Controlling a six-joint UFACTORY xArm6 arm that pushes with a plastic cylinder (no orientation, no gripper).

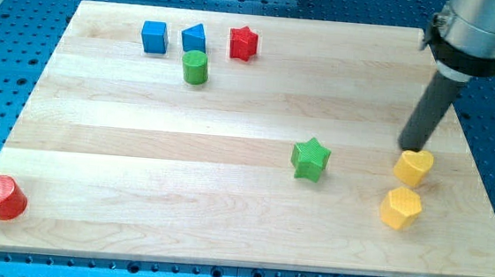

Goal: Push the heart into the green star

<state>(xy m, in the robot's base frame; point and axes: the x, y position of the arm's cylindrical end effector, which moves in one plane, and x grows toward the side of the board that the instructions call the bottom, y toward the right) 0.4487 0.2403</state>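
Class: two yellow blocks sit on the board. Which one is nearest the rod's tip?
The yellow heart, the upper one; my tip sits at its top-left edge. The yellow hexagon lies below it.

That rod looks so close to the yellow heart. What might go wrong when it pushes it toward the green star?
My tip sits at the yellow heart's top-left edge, on the side facing the green star; pushing from here would likely drive the heart away from the star. It might also knock the heart into the yellow hexagon just below it.
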